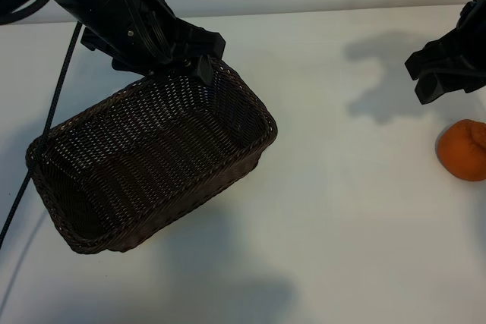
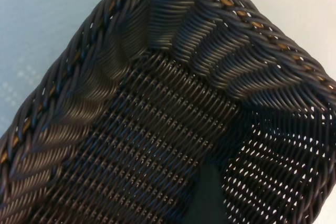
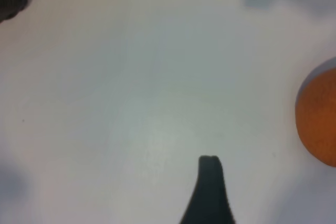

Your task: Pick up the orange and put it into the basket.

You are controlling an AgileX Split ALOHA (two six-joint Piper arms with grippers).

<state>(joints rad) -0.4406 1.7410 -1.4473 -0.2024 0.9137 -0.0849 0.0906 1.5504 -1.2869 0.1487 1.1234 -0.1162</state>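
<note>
1. Basket (image 1: 152, 165) sits left-centre on the white table (image 1: 342, 210), skewed, nothing inside.
2. Left gripper (image 1: 199, 55) is well above the basket, tips clear of the braid; jaws wide, w/ nothing seen gripped. Its wrist cam looks straight into a woven corner (image 2: 173, 77).
3. Orange (image 1: 462, 150) lies on the table at the far right, well apart from the basket.
4. Right gripper (image 1: 437, 73) hovers high above the table, left of the orange, not touching; jaws wide, holding nothing. One finger (image 3: 210, 192) shows over bare table, orange (image 3: 319, 119) off to the side.

One orange (image 1: 462, 150), one basket (image 1: 152, 161)
</note>
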